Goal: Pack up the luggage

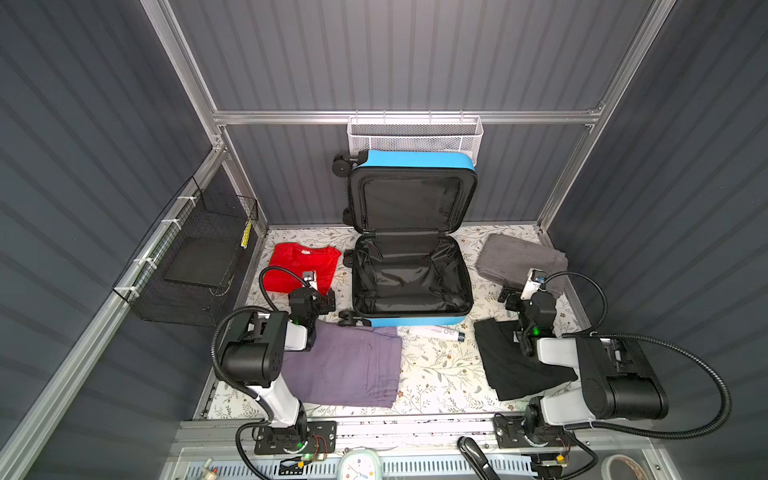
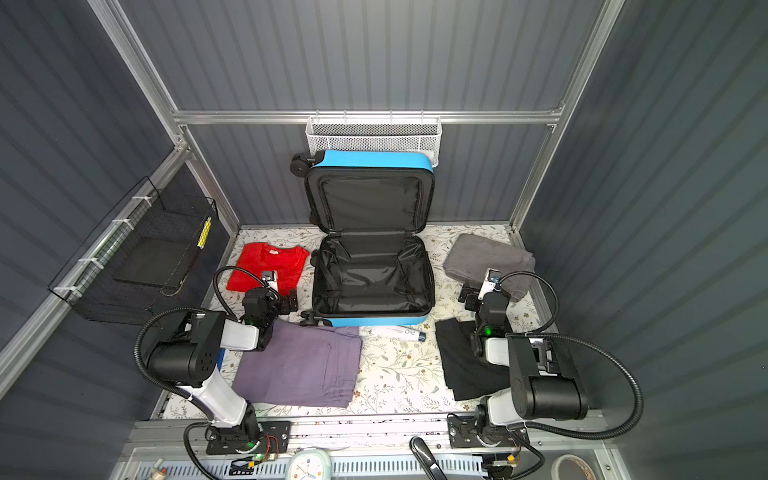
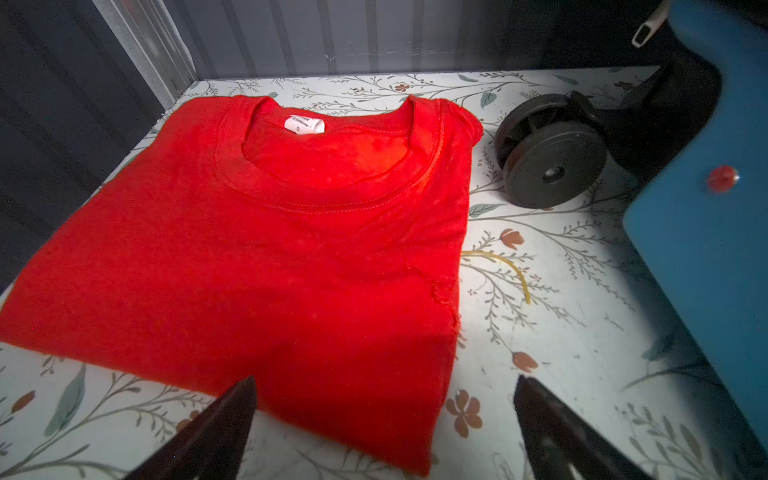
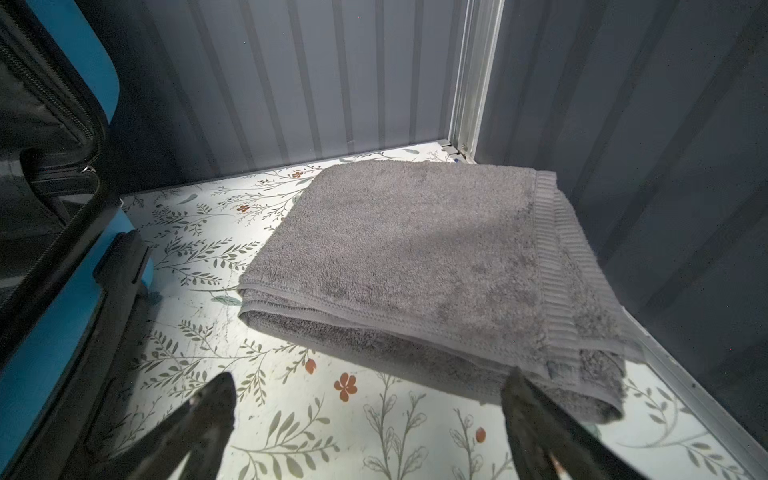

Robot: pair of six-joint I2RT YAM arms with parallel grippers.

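My pincer (image 4: 370,380) gapes wide over the floral worktop (image 4: 199,266). A folded grey towel (image 4: 415,257) lies just ahead, the blue luggage (image 4: 37,365) beside.

Dim surroundings, bright pool of light on the table (image 3: 540,332), blurred foreground, perhaps wide-angle edge bending.

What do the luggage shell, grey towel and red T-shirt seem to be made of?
Luggage: probably hard plastic; smooth blue shell with moulded rounded corners.
Grey towel: likely cotton terry; fuzzy pile, ribbed border.
Red T-shirt: likely knit jersey; soft, matte, stitched collar.
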